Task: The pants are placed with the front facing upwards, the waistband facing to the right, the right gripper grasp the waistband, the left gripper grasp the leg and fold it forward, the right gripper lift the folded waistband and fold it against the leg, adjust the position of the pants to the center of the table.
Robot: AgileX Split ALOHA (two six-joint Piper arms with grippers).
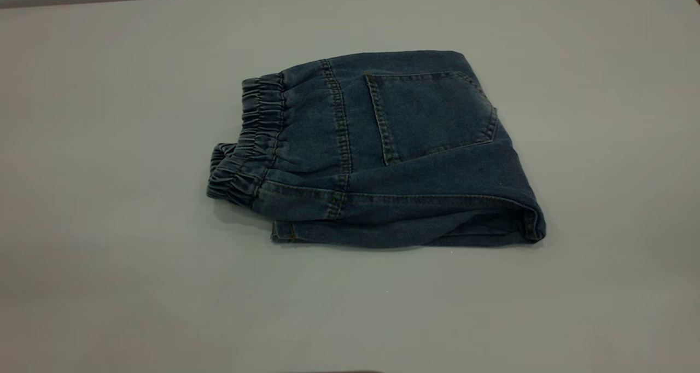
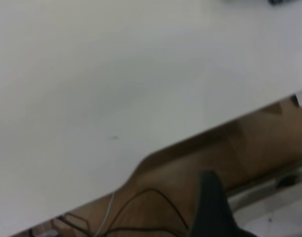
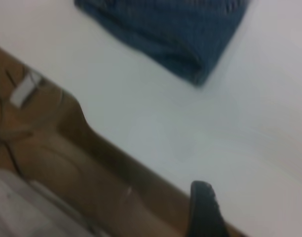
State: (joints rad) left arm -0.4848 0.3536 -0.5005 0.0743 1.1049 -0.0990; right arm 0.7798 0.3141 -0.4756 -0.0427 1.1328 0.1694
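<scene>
The pants (image 1: 404, 159) lie folded into a compact bundle near the middle of the table (image 1: 109, 263), with a patch pocket (image 1: 432, 116) facing up. The ruffled waistband (image 1: 249, 138) is at the bundle's left end, resting on the layer beneath. Neither gripper appears in the exterior view. My left gripper (image 2: 212, 207) shows only as a dark shape beyond the table's edge (image 2: 200, 131), holding nothing I can see. My right gripper (image 3: 203, 210) hangs by the table's edge, well away from a corner of the pants (image 3: 175, 34).
Beyond the table's edge lies a brown floor (image 2: 180, 168) with thin black cables (image 2: 141, 197). A pale, flat surface (image 2: 279, 212) sits past it. The right wrist view shows the same brown floor (image 3: 52, 163) along the table's rim.
</scene>
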